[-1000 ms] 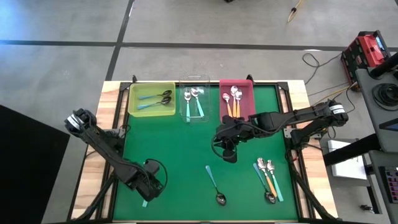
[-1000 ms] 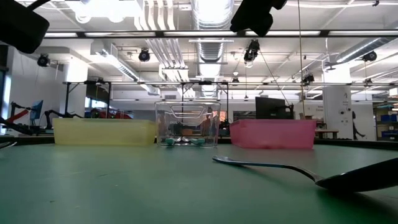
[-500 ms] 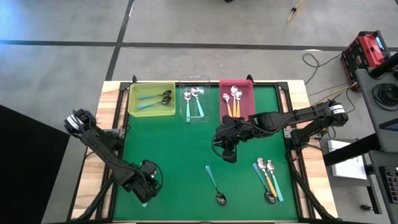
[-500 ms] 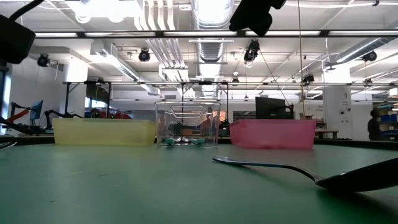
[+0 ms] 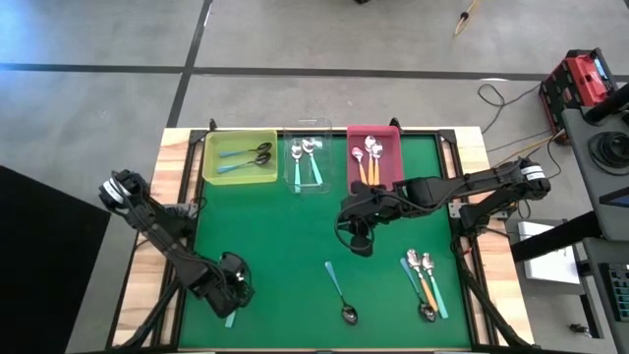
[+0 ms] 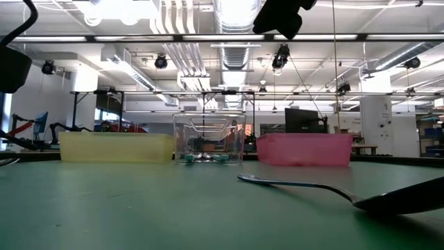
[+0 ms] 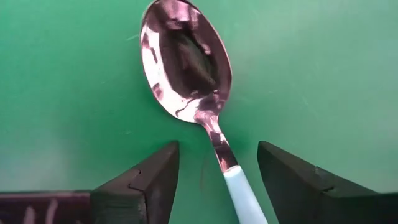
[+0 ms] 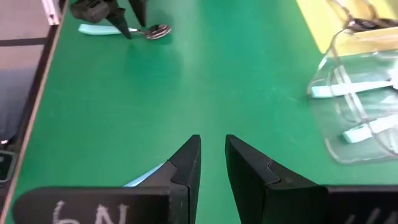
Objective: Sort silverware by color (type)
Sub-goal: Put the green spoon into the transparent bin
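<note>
Straddling a teal-handled spoon (image 7: 198, 93) at the near-left corner of the green table (image 5: 285, 246), the left end effector (image 7: 214, 180) is seen released, fingers either side of the neck, apart from it. The right end effector (image 8: 212, 163) is held mid-table, fingers nearly together, grasping nothing visible. Sorted spoons are noted in the yellow bin (image 5: 211, 172), clear bin (image 5: 290, 185) and pink bin (image 5: 352, 177). A lone teal spoon (image 5: 339, 292) and a mixed cluster (image 5: 425, 285) are left near-right.
</note>
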### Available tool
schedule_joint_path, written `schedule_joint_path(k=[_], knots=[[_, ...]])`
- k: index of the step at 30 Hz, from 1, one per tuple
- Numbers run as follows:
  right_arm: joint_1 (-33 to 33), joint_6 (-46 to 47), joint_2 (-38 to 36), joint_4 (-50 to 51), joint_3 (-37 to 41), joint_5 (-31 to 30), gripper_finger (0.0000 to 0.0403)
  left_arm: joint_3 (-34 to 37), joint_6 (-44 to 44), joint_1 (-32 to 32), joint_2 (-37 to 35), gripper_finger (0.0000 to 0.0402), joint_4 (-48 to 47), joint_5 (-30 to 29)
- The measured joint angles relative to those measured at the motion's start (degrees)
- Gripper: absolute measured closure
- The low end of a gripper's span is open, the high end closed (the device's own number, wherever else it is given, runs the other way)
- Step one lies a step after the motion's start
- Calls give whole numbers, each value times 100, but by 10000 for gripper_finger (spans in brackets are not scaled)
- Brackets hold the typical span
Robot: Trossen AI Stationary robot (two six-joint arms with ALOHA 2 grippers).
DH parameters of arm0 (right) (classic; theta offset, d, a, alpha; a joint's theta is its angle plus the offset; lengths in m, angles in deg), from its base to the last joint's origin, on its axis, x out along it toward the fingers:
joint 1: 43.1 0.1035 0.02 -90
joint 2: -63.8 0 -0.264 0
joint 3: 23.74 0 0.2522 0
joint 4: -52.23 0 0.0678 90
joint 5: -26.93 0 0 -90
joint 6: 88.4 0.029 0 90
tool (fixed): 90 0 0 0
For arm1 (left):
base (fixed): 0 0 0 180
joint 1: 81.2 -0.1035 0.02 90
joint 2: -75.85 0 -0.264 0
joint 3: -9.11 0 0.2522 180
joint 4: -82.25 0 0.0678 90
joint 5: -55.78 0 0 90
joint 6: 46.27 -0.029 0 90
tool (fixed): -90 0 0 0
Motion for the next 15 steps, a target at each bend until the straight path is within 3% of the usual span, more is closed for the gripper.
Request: schedule_joint_path(k=[5,15], knots=[[-2,-63,0,-70,2,-178,337,35,213,89,6,235,-14,-122],[-2,-161,0,-147,2,-182,337,38,343,105,22,348,-251,-137]])
